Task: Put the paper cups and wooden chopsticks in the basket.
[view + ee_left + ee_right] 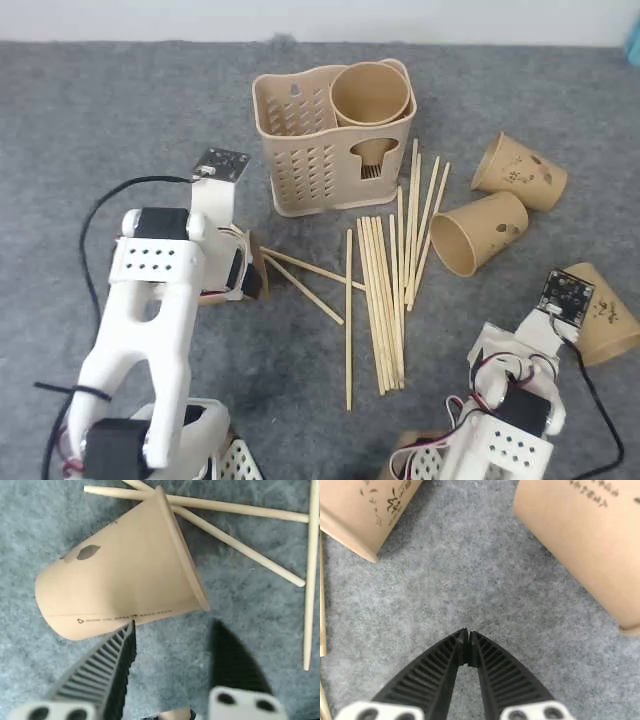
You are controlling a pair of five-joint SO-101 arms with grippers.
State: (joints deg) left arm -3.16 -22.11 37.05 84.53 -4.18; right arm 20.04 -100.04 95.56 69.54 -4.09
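A paper cup [120, 575] lies on its side on the grey mat, its rim resting over two wooden chopsticks [225, 507]. My left gripper [172, 635] is open just short of the cup's side, with nothing between its fingers. In the high view that cup [259, 260] is mostly hidden under the left arm. The beige basket [300, 150] stands at the back with one cup [370, 92] inside. Several chopsticks [385, 300] lie in front of it. My right gripper [468, 639] is shut and empty above bare mat, between two lying cups [365, 510] [590, 535].
Three more cups [518, 172] [478, 232] [605, 312] lie on their sides at the right of the mat. The right arm [520, 400] sits at the front right. Bare mat stretches left of the basket and along the far edge.
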